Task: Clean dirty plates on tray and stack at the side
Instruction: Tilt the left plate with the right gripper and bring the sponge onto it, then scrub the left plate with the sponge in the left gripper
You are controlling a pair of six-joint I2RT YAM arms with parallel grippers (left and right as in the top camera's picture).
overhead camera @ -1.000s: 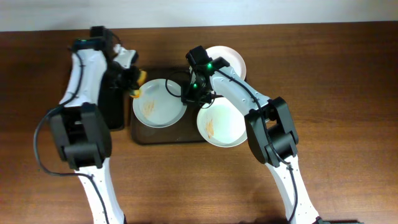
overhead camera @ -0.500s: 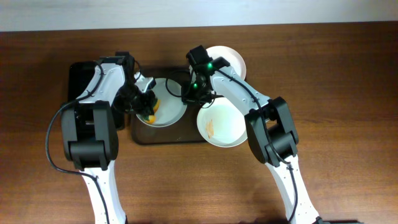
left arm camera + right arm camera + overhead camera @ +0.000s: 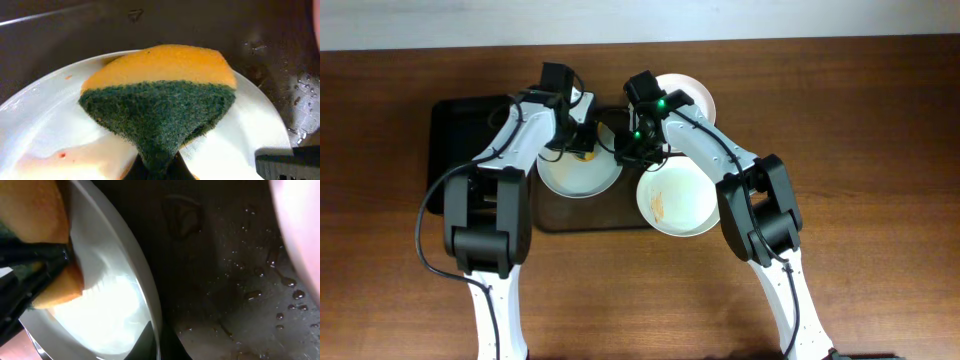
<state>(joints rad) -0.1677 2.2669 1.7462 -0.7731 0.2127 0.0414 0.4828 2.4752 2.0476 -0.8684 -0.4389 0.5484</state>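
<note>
None of the stacking is showing yet on the worktop (image 3: 880, 250): no plate is resting on another, and the side spot is waiting. Going down in size, the tray (image 3: 548, 218) is lying mid-worktop, glistening with water drops (image 3: 295, 294) in the right wrist view. The black tray (image 3: 455, 125) is lying just beside it on the left.

The left plate (image 3: 570, 182) is sitting on the tray and is being scrubbed. The near plate (image 3: 685, 205) is lying at the tray's right end, overhanging its edge, and is carrying an orange smear (image 3: 658, 205), so I am judging it untouched. The far plate (image 3: 695, 95) is lying at the back right, half hidden by the right arm (image 3: 720, 160). Whether it is clean, or on the tray at all, I cannot tell.

The left hand (image 3: 582, 150) is clamping the sponge (image 3: 160, 95) and pressing it against the far part of the left plate. A pale reddish film (image 3: 55, 157) is showing on the part nearer the left wrist camera. The right hand (image 3: 638, 152) is closing narrowly on that plate's right rim, seemingly steadying it.

So the job is looking early: one plate is partly washed, at least one more is waiting dirty, and all three are needing stacking.
</note>
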